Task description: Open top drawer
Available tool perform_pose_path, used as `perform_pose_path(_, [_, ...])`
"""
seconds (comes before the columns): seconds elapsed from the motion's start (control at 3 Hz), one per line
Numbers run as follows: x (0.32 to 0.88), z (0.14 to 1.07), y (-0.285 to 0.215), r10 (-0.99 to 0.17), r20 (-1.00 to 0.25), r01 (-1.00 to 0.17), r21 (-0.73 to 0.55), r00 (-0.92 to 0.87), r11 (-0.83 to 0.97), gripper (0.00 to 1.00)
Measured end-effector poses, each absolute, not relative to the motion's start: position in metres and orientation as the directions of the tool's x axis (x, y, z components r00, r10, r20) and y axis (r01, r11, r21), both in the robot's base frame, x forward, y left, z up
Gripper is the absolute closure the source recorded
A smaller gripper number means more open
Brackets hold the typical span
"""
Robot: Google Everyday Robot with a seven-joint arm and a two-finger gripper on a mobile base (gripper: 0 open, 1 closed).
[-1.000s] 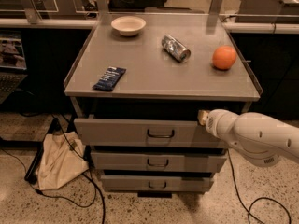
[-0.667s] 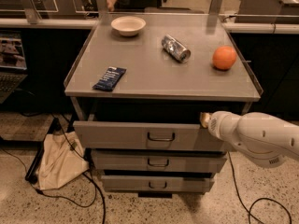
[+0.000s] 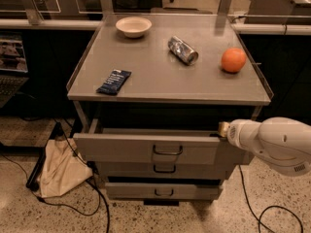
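The top drawer (image 3: 121,147) is the widest of three grey drawers under the grey cabinet top. It stands pulled partway out, with a dark gap behind its front. Its dark loop handle (image 3: 167,150) sits at the middle of the front. My gripper (image 3: 221,129) is at the end of the white arm (image 3: 274,144) that comes in from the right. It sits at the top right corner of the drawer front, well right of the handle. Most of the drawer's tray is hidden under the cabinet top.
On the cabinet top (image 3: 160,76) lie a cream bowl (image 3: 133,26), a tipped silver can (image 3: 182,50), an orange (image 3: 233,60) and a dark blue packet (image 3: 113,81). Two narrower drawers (image 3: 126,169) sit below. A beige bag (image 3: 60,171) and cables (image 3: 272,212) lie on the floor.
The top drawer front has come out further towards the camera, opening a wider dark gap behind it. My gripper has stayed at its right corner and moved with it.
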State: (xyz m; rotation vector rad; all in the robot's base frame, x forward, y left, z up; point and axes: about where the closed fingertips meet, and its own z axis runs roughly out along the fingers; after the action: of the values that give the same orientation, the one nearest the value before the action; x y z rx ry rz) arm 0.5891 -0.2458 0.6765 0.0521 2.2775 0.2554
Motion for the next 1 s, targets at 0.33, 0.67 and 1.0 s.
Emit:
perform_pose_path(0.33, [0.583, 0.668, -0.243, 0.117, -0.723, -0.051, 0.206, -0.681, 0.977, 1.0])
perform_pose_path(0.67, [0.581, 0.668, -0.243, 0.12, -0.719, -0.05, 0.21, -0.685, 0.976, 1.0])
perform_pose_path(1.0, [0.554, 0.665, -0.255, 0.144, -0.698, -0.014, 0.216, -0.701, 0.976, 1.0])
